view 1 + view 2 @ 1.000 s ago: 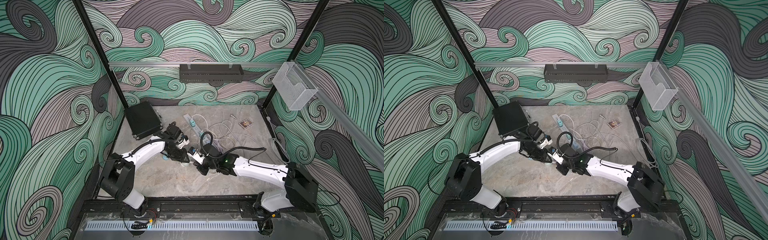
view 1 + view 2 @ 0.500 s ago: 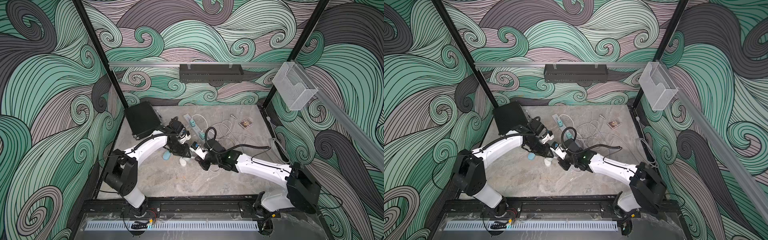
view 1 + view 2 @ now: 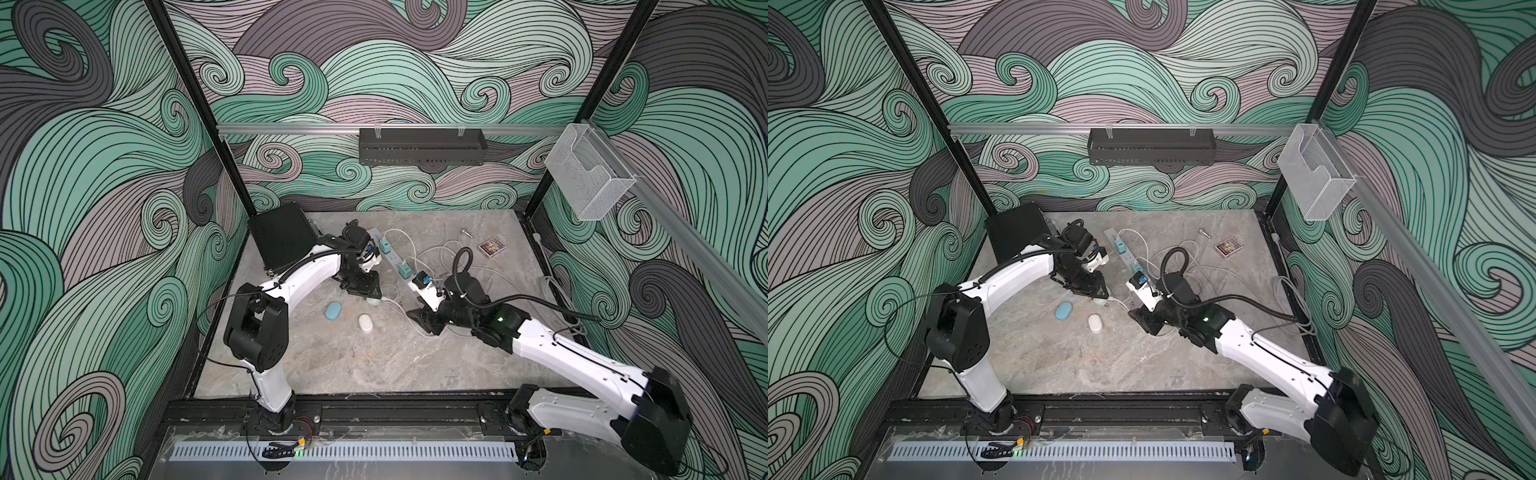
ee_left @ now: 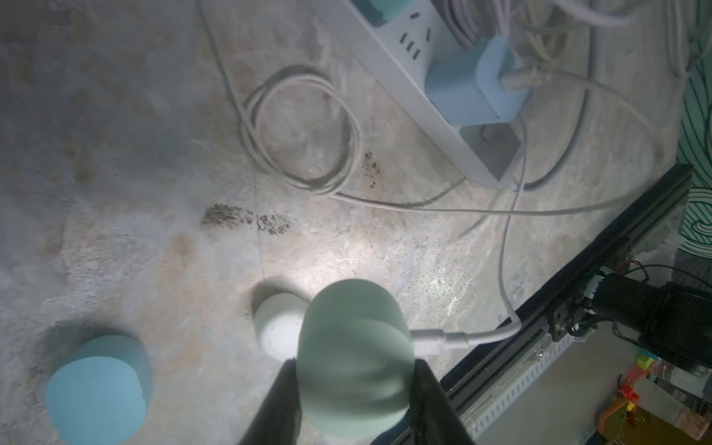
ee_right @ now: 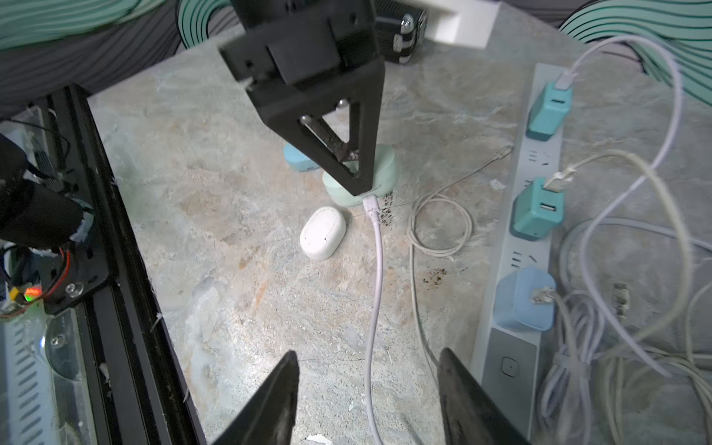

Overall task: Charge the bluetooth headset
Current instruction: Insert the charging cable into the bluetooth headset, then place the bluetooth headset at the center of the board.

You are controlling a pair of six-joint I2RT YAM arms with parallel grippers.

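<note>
The left end effector was clamped on the mint-green headset case, low over the counter, with the white charging cable plugged into the case. The right end effector stood with its jaws parted and held nothing. The cable ran between them, and the case lay ahead of its tips.

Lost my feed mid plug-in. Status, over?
Left tool shut on green case. Right tool open, white cable loose between its jaws. Plug looks seated in case. White case and blue case alongside, not blocking.
</note>
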